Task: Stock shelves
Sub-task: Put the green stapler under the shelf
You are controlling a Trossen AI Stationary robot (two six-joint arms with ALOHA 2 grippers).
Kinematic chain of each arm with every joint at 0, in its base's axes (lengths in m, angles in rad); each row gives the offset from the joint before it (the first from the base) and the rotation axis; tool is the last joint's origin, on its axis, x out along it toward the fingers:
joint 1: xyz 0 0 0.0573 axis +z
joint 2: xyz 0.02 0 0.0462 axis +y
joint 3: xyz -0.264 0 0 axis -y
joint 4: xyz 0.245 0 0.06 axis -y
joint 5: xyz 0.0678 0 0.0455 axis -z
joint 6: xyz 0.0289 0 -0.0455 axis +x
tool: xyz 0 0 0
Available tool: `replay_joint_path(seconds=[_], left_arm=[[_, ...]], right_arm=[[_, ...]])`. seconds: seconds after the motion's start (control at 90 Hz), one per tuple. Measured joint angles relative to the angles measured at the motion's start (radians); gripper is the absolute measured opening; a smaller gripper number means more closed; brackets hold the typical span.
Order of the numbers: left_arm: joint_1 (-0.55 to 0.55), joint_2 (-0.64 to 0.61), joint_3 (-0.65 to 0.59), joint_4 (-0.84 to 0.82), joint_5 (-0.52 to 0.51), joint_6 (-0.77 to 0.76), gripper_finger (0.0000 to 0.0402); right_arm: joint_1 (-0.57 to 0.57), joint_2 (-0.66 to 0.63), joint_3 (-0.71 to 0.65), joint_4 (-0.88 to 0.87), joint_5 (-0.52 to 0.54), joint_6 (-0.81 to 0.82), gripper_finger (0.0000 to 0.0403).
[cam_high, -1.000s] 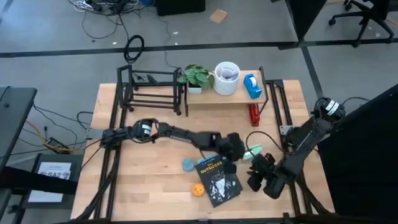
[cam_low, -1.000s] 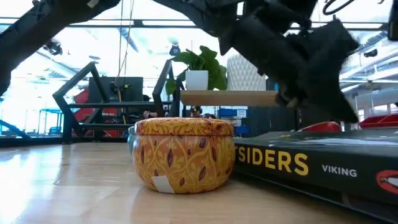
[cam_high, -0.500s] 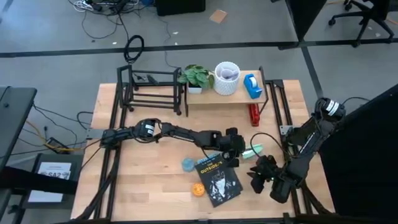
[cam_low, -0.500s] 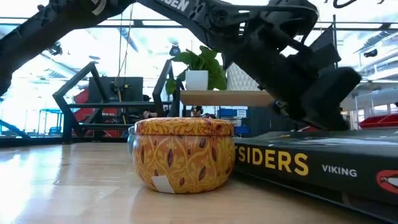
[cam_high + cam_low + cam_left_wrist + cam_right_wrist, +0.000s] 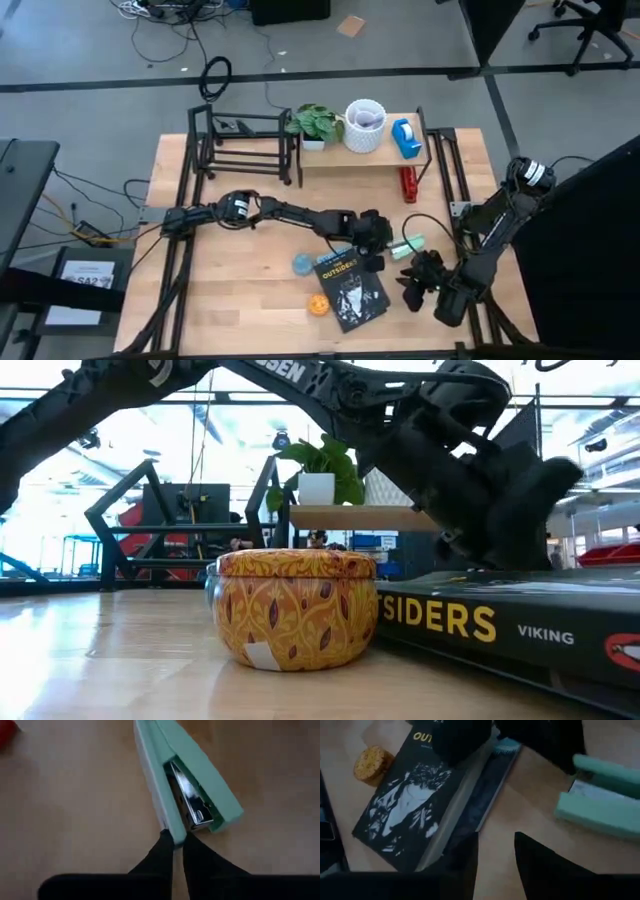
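Two arms work near the counter's [image 5: 230, 290] middle. The left claw [image 5: 380, 243] reaches across to the mint-green stapler [image 5: 407, 246], its fingers [image 5: 162, 851] nearly together and pinching the stapler's near edge where it lies flat on the wood. The right claw [image 5: 412, 287] hovers at about four o'clock from the stapler, its fingers parted and holding nothing, just beside the black book [image 5: 350, 290]. A patterned tin [image 5: 295, 607] sits at the book's seven o'clock. At twelve o'clock stand the shelves: the wooden plank stand [image 5: 345, 157] carrying a plant, a white pot and a blue item, and the black rod rack [image 5: 245, 147] at its nine o'clock.
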Motion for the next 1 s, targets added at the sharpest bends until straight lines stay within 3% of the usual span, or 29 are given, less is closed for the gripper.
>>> replay_joint_path(seconds=[0.156,0.333,0.467,0.589,0.733,0.878,1.0], left_arm=[[0.042,0.0,-0.007,-0.001,0.221,-0.227,0.0],[0.06,-0.001,-0.065,0.029,0.337,-0.301,0.0003],[0.06,-0.005,-0.104,0.073,0.336,-0.29,0.0002],[0.038,-0.018,-0.09,0.066,0.229,-0.209,0.0001],[-0.001,-0.025,-0.014,0.074,0.034,-0.052,0.0001],[-0.021,-0.04,0.004,0.092,-0.149,0.019,0.0001],[-0.018,-0.027,-0.003,0.123,-0.192,0.037,0.0]], right_arm=[[0.025,0.0,0.0,0.033,-0.06,0.014,0.0099],[0.033,0.005,0.0,0.042,-0.112,0.014,0.0099],[0.012,0.026,0.0,-0.035,-0.178,0.04,0.0098],[0.009,0.028,0.0,-0.139,-0.231,0.185,0.0098],[0.028,0.026,-0.001,-0.368,-0.279,0.575,0.0098],[-0.052,0.024,-0.025,-0.423,-0.37,0.558,0.0088],[-0.105,0.025,-0.065,-0.428,-0.368,0.532,0.0075]])
